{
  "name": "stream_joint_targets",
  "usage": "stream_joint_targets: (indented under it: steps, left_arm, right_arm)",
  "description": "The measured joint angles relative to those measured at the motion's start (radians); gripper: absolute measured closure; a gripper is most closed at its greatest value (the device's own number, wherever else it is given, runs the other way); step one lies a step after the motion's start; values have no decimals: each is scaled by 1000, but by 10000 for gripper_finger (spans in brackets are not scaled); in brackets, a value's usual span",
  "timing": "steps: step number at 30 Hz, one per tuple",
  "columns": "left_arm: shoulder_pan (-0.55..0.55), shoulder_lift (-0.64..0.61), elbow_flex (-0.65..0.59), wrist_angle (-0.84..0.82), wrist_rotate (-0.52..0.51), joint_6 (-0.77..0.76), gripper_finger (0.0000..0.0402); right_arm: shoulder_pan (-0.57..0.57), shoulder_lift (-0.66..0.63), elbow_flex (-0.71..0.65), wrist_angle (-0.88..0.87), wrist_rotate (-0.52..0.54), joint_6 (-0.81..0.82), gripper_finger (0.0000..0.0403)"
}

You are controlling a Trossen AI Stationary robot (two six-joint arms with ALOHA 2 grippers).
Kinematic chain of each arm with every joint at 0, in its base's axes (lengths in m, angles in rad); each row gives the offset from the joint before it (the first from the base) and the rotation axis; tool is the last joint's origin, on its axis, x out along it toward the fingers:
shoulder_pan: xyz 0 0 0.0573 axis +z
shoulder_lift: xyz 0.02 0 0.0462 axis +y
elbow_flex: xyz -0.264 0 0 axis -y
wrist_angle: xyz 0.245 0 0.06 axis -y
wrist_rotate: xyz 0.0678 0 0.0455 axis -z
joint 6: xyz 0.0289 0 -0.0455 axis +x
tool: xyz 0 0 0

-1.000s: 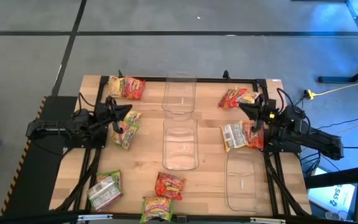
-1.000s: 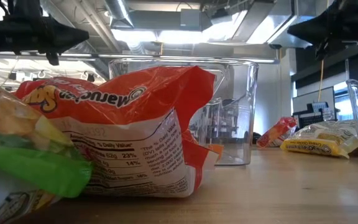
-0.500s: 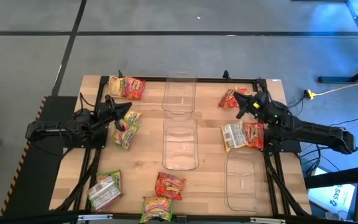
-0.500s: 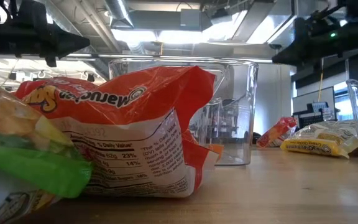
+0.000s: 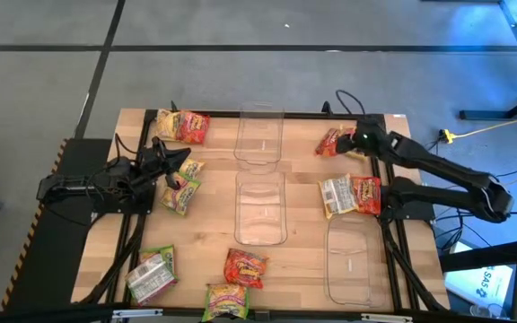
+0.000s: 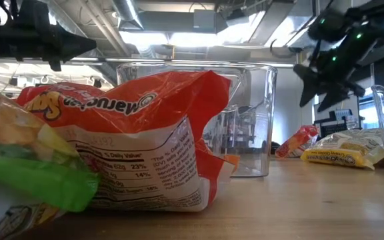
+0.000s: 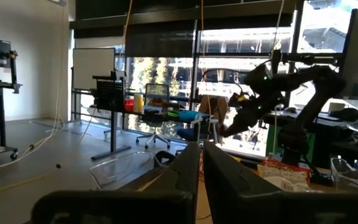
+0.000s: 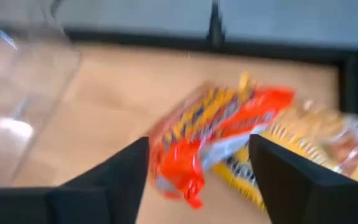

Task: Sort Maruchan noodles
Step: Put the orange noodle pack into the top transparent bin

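Two claws over a counter (image 5: 294,260) strewn with Maruchan noodles.

Right claw (image 5: 351,142) hangs with its fingers (image 8: 114,180) spread wide above a red packet (image 8: 216,130) lying on a yellow packet (image 8: 303,140) at the far right corner, holding nothing. Left claw (image 5: 179,161) hovers pinched together, empty, over the packets on the left side. Other packets lie scattered around three clear bins (image 5: 260,208).

blurred: red packet (image 8: 219,134) (right wrist view) | cut off: green packet (image 6: 25,180)
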Motion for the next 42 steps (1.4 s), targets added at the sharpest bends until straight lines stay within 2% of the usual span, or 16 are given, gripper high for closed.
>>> stream_joint_targets:
  steps: [3,7,15,22,27,38,42]
  left_arm:
    - [0,0,0,4,-4,0,385]
    - [0,0,0,4,-5,1,385]
    - [0,0,0,4,-5,1,385]
    - [0,0,0,5,-32,0,385]
    - [0,0,0,5,-35,1,385]
    - [0,0,0,5,-36,1,385]
    - [0,0,0,5,-36,3,385]
  right_arm:
    - [-30,72,0,0,-76,8,116]
    - [-54,140,0,5,-71,31,100]
    - [-84,263,0,132,-76,52,98]
    - [-85,374,0,219,-23,51,112]
    - [-82,427,0,242,-6,40,165]
    - [-81,434,1,271,8,-94,347]
    - [-81,434,0,300,10,-179,394]
